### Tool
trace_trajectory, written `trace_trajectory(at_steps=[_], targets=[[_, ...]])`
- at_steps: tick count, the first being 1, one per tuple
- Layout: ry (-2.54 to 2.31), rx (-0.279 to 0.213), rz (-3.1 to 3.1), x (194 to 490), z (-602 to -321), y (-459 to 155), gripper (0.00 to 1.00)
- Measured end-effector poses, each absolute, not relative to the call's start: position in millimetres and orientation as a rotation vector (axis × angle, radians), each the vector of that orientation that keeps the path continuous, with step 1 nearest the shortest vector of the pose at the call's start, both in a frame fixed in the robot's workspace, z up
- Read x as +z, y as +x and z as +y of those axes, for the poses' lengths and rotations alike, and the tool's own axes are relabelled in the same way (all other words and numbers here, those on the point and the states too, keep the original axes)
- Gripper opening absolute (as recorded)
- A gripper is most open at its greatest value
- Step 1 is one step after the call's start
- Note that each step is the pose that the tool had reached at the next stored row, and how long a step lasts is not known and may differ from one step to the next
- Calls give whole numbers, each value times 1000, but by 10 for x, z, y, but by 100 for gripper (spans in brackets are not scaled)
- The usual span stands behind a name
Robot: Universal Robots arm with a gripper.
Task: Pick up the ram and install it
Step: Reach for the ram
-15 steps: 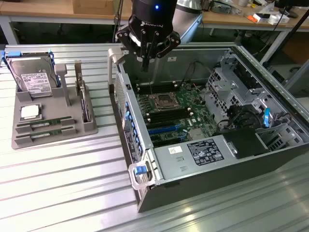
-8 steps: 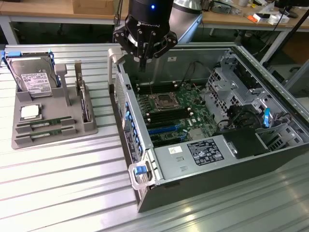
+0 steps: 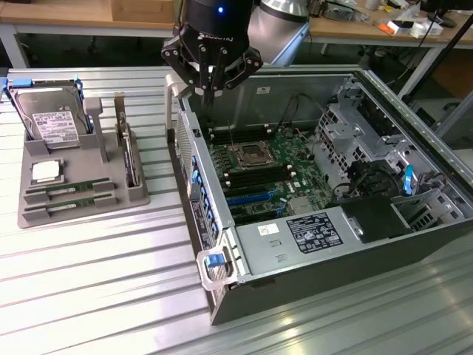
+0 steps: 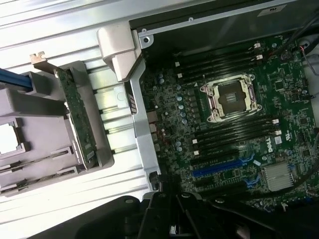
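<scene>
Two ram sticks (image 3: 72, 190): lying flat in the front slots of the grey tray (image 3: 44, 216), one behind the other, on the exterior view's left, well apart from the gripper.
Gripper (image 3: 211, 90): hangs over the tray-side wall of the open computer case (image 3: 222, 296); the fingers are pressed together, and nothing can be seen between them.
Motherboard (image 3: 270, 174): lies flat inside the case, with an open CPU socket (image 3: 247, 154) and black memory slots (image 4: 219, 60) running along both sides of it.
Hard drive (image 3: 52, 118): stands at the back of the tray.
CPU chip (image 3: 46, 171): lies between the hard drive and the ram sticks.
Expansion card (image 3: 131, 159): stands on edge on the tray's case side.
</scene>
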State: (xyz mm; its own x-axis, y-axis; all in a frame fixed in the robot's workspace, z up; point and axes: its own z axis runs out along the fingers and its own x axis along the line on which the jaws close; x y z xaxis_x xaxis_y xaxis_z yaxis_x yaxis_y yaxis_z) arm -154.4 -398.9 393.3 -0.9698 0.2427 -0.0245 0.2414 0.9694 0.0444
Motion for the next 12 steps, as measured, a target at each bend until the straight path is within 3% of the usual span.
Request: trace_trajectory(at_steps=[12], targets=[[380,64,3088,3933,-3989,-1748,11]])
